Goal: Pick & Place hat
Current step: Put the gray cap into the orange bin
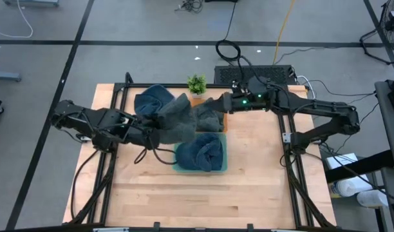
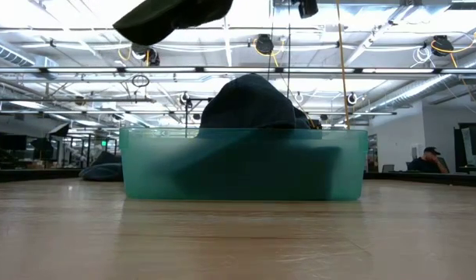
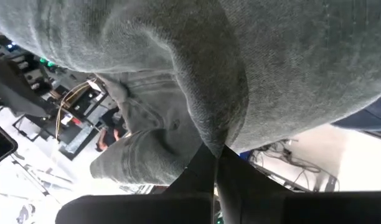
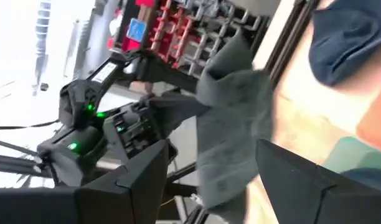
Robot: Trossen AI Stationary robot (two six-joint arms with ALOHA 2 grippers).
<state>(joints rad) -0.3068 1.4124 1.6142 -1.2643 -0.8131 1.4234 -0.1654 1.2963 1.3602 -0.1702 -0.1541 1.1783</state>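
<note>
left claw (image 3: 209,163) pinching grey hat (image 1: 178,119), above teal bin (image 1: 217,166)

Industrial lab — ceiling trusses (image 2: 362,74), floor cables (image 1: 284,26).

Gray hat (image 1: 178,119) hangs crumpled, lifted above the table

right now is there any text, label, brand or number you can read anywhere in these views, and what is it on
No readable text in any view.
Blue sign behind the left arm: markings too blurred to read.
Red racks in the room: no legible labels.
Grey hat, shut in the left pincer: no visible brand or tag.
Teal bin: no print visible.
</note>
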